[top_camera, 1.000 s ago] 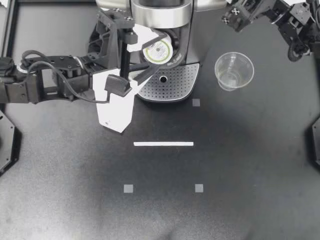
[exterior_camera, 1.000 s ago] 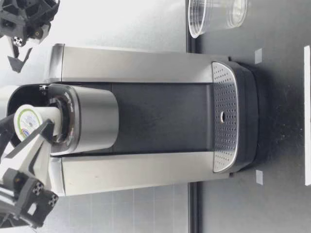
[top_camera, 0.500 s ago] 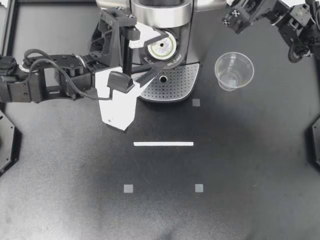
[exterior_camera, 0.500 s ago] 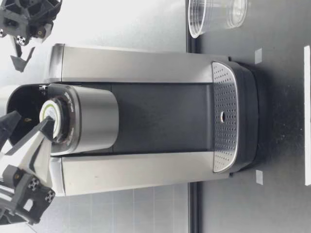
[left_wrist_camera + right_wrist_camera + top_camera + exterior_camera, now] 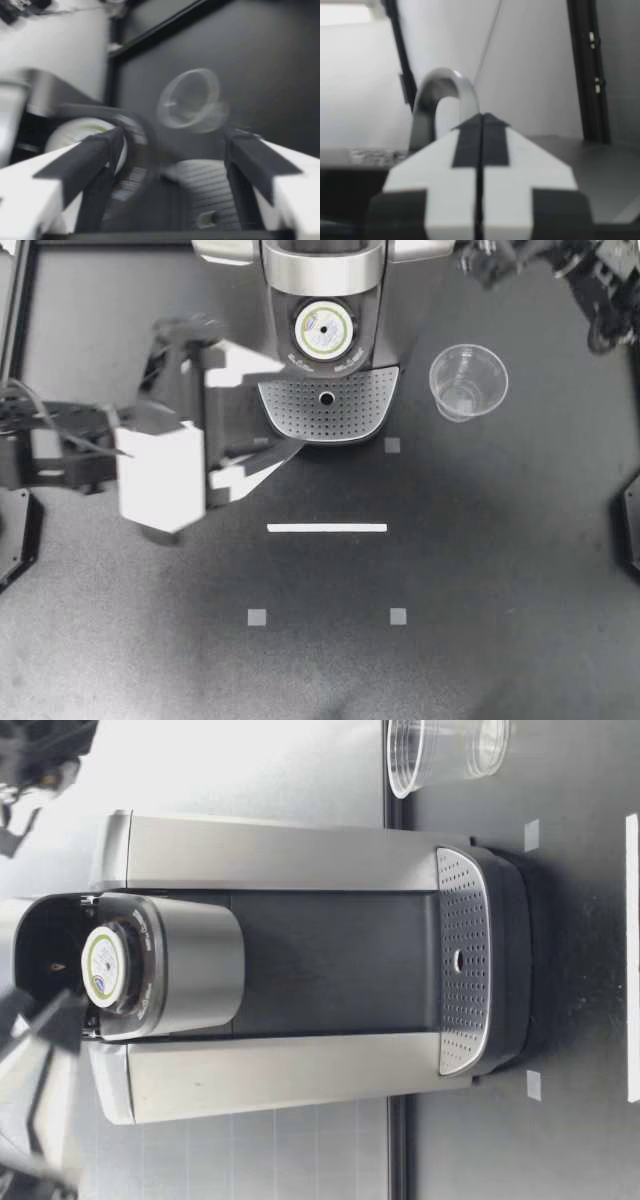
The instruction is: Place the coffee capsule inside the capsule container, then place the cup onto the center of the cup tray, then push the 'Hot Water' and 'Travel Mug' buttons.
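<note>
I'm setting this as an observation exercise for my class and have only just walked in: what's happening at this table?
Two robot arms work at a coffee machine. The coffee capsule sits in the capsule container, with nothing gripping it. My left gripper is open and empty beside the machine. The cup stands on the table beside the cup tray, which is bare. My right gripper is shut, near the machine's back.

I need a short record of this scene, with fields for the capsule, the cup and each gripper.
capsule: white round coffee capsule, seated in the holder of the silver coffee machine
cup: clear plastic cup, upright on the black table beside the machine, not on the perforated cup tray
left gripper: fingers open, empty, beside the cup tray
right gripper: fingers shut, empty
</note>
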You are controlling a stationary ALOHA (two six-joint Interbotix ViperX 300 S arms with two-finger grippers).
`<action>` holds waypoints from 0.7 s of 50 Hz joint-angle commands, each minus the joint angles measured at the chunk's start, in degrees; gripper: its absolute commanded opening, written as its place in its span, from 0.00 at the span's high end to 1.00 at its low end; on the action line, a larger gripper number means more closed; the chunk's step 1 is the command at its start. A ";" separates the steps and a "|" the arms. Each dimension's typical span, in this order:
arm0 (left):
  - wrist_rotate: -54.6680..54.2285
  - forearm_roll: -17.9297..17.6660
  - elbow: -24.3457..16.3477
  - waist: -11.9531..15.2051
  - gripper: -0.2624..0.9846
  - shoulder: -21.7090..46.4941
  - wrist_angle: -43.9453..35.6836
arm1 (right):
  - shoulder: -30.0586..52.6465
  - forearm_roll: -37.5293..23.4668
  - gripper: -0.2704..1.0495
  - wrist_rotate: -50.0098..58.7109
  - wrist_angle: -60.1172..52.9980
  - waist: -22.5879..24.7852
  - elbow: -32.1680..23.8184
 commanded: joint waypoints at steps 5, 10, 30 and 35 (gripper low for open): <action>-10.11 0.26 6.06 -0.18 0.40 -5.10 -9.49 | -0.79 0.44 0.78 -0.62 16.52 -2.55 -8.70; -16.17 0.18 9.76 -0.18 0.50 -6.68 -13.10 | -0.26 -0.26 0.78 -0.79 23.91 -3.87 -12.92; -31.99 0.09 16.79 -0.09 0.66 -7.91 -14.41 | 4.57 -2.72 0.78 -0.53 31.46 -2.90 -20.48; -31.99 0.09 17.05 -0.09 0.66 -7.91 -14.24 | 4.39 -2.72 0.78 -0.53 30.94 -0.79 -20.39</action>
